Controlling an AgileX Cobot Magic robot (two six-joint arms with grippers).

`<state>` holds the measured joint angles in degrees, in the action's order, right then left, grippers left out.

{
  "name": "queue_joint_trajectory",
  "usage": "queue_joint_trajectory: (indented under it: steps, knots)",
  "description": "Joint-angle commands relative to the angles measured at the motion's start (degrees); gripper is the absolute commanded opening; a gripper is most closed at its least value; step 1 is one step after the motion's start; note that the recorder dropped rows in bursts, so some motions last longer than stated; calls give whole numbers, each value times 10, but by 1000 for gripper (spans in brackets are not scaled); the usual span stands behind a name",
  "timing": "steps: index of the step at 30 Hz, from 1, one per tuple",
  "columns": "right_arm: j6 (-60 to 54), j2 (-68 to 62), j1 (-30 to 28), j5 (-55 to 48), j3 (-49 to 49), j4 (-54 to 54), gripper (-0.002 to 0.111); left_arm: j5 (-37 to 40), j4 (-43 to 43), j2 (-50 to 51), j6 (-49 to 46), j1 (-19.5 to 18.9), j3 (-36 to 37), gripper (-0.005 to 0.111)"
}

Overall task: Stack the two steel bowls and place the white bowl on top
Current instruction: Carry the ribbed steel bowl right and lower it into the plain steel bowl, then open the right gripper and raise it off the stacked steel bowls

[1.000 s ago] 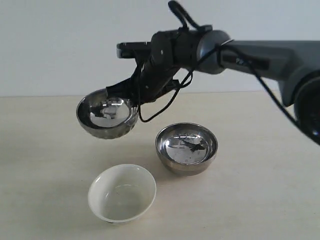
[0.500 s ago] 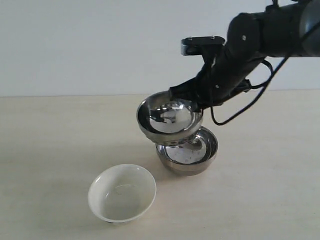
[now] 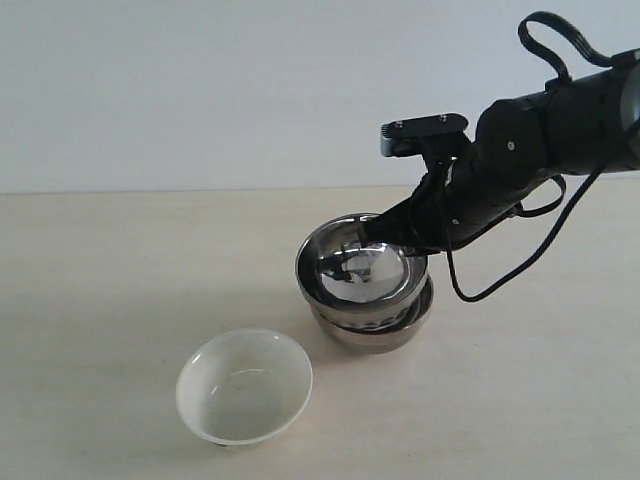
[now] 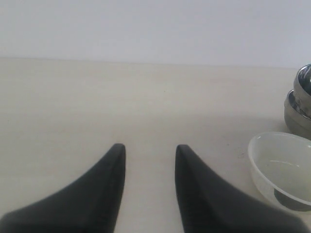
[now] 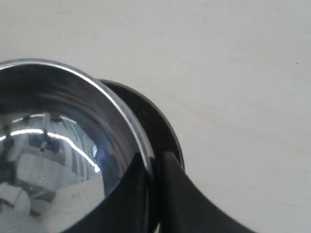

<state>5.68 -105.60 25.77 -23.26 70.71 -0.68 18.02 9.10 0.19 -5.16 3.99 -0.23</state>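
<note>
Pinching only the rim, the right gripper (image 5: 154, 170) is holding the upper steel bowl (image 3: 360, 275) partly inside the lower steel bowl (image 3: 385, 338) for nesting, while the left gripper (image 4: 148, 150) is hanging spread-fingered.

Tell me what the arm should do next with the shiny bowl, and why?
Probably open the jaws and let go: the top steel bowl already looks nestled inside the bottom steel bowl, with the jaws pinching its rim. The white bowl waits beside them.

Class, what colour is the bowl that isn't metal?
Glossy white. The white bowl shows best in the exterior view.
</note>
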Motion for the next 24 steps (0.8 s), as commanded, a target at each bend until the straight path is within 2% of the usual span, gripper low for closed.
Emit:
queue_joint_trajectory:
  steps: [1,6,11,13,18,24]
  knots:
    - [5,9,-1,9,-3,-18,0,0,1,-2,-3,-2,2,32]
    - [41,-25,-2,21,-3,-65,0,0,1,-2,-3,-2,2,32]
    - [47,-23,-2,34,-3,-66,0,0,1,-2,-3,-2,2,32]
    - [47,-23,-2,34,-3,-66,5,0,1,-2,-3,-2,2,32]
    - [47,-23,-2,28,-3,-66,43,0,1,-2,-3,-2,2,32]
    - [44,5,-2,20,14,-67,45,0,1,-2,-3,-2,2,32]
